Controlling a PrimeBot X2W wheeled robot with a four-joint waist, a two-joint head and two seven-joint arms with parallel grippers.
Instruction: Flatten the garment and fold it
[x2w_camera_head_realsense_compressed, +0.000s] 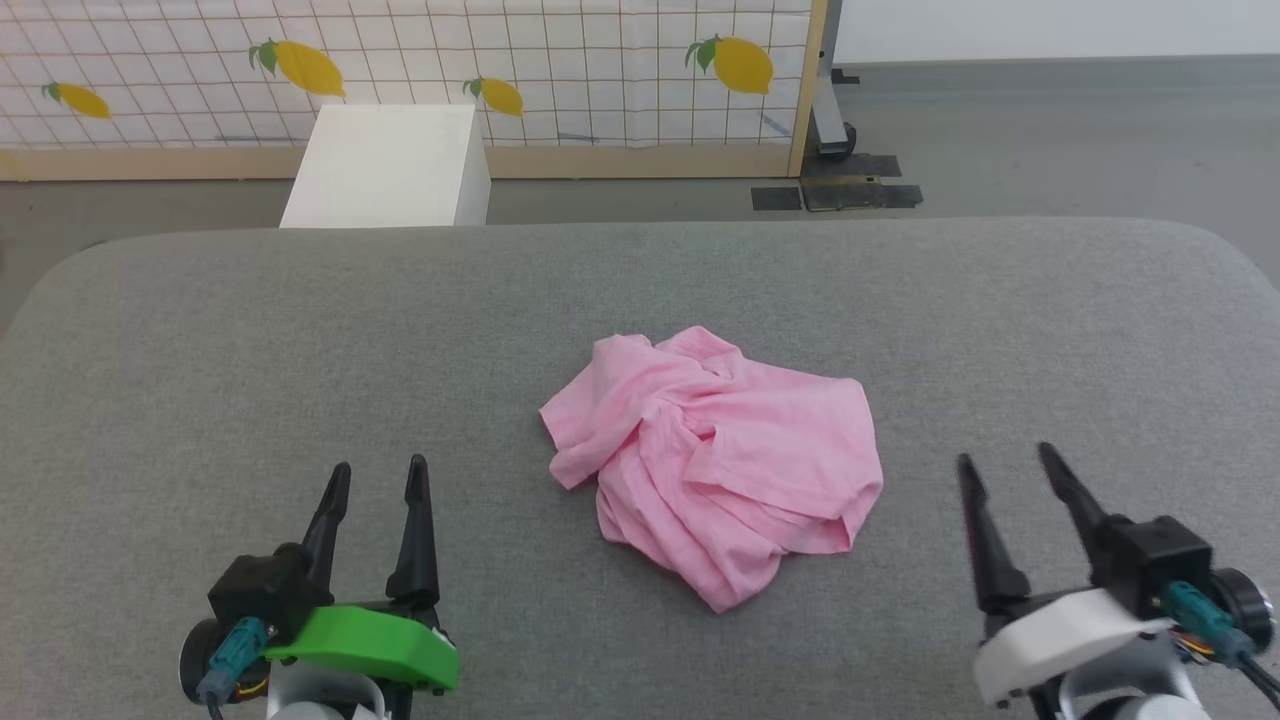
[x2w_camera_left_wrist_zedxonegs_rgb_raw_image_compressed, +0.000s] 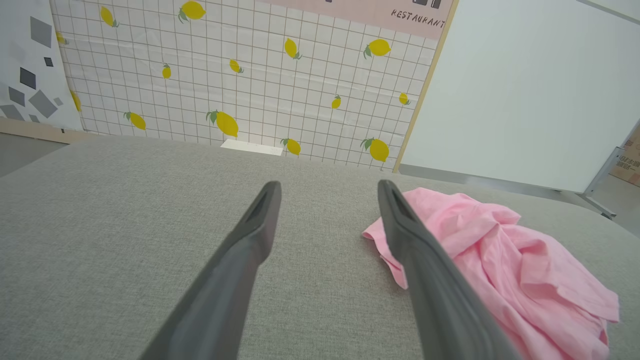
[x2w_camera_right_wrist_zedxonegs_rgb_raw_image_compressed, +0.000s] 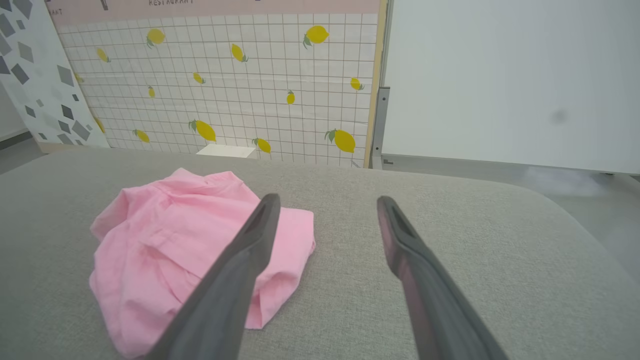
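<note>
Garment (x2w_camera_head_realsense_compressed: 715, 460), crumpled light pink thin fabric, centre; left gripper (x2w_camera_head_realsense_compressed: 378, 465), right gripper (x2w_camera_head_realsense_compressed: 1004, 454) near, wide open, empty. Risk: pinching stacked layers drags whole heap.

The garment (x2w_camera_head_realsense_compressed: 715, 460) lies mid-frame on the table (x2w_camera_head_realsense_compressed: 200, 340), between the left gripper (x2w_camera_head_realsense_compressed: 380, 468) at lower left and the right gripper (x2w_camera_head_realsense_compressed: 1003, 455) at lower right, touching neither. Beyond the table, upper left, a box (x2w_camera_head_realsense_compressed: 390, 165) stands before a partition panel (x2w_camera_head_realsense_compressed: 560, 70).

Grey table (x2w_camera_head_realsense_compressed: 200, 350), white box (x2w_camera_head_realsense_compressed: 390, 165), lemon-print screen (x2w_camera_head_realsense_compressed: 560, 60)
</note>
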